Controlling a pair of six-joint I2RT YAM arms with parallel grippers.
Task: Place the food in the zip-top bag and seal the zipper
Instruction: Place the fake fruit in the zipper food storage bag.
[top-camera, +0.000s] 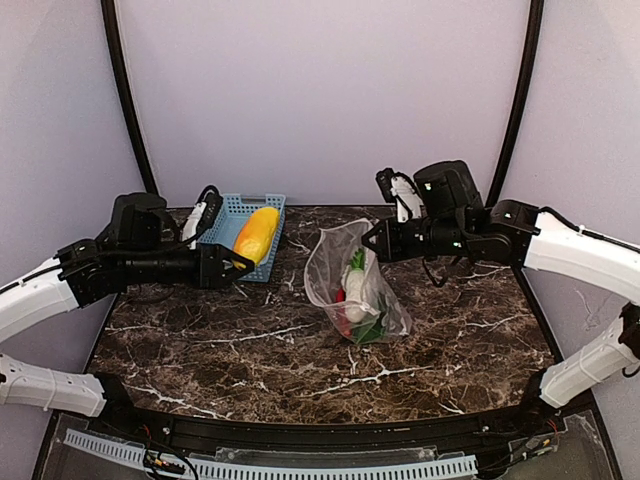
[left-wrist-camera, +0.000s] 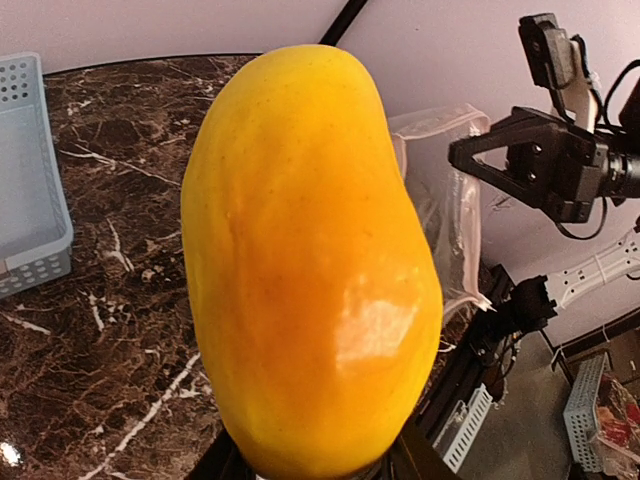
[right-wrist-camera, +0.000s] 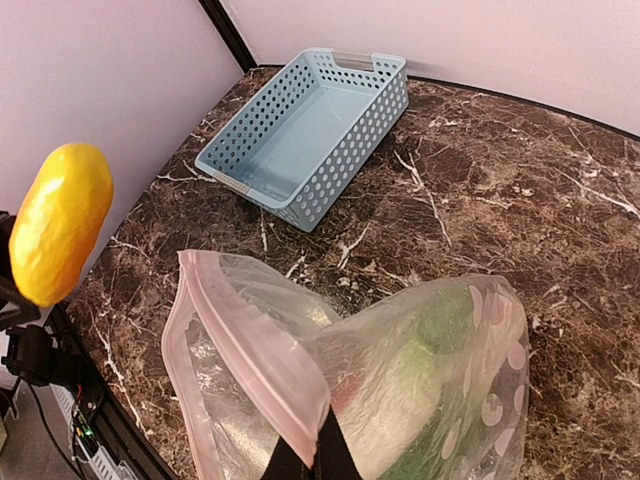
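Filling left wrist view: yellow food (left-wrist-camera: 310, 260)

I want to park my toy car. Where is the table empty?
Bare table runs along the near side, in front of the zip-top bag, and right of the bag to the edge. The back is crowded: the basket, the yellow food in the left claw, and the right claw pinching the bag.
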